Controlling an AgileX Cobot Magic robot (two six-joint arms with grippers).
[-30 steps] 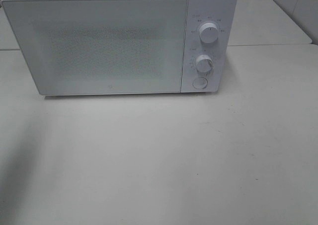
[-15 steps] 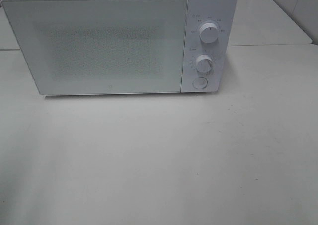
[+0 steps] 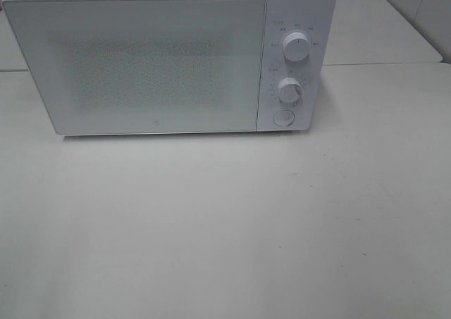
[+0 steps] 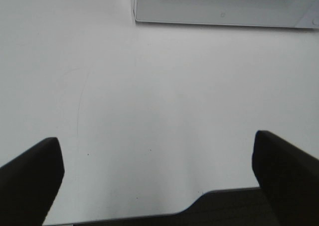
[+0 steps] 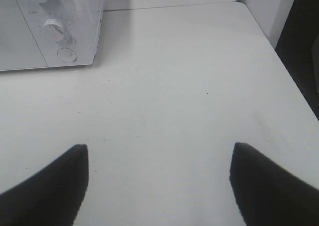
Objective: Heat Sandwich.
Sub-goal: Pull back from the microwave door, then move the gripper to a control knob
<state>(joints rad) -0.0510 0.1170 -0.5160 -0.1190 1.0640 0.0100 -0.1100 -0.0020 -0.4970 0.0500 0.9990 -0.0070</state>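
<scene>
Light is coming in flat and bright here, washing the white table (image 3: 225, 227) and the microwave (image 3: 141, 65) into nearly one tone in the high view. The microwave is only throwing a thin, soft shadow along its front foot, and its door mesh is coming out grainy and speckled. Up close, the left gripper (image 4: 157, 178) fingers (image 4: 30, 181) are reading as black, soft-edged blobs, totally out of focus. The right gripper (image 5: 159, 186) is doing the same. Ahead of the left gripper the table is picking up a cold bluish tint. Ahead of the right one, a soft shadow is sitting beside the microwave.
</scene>
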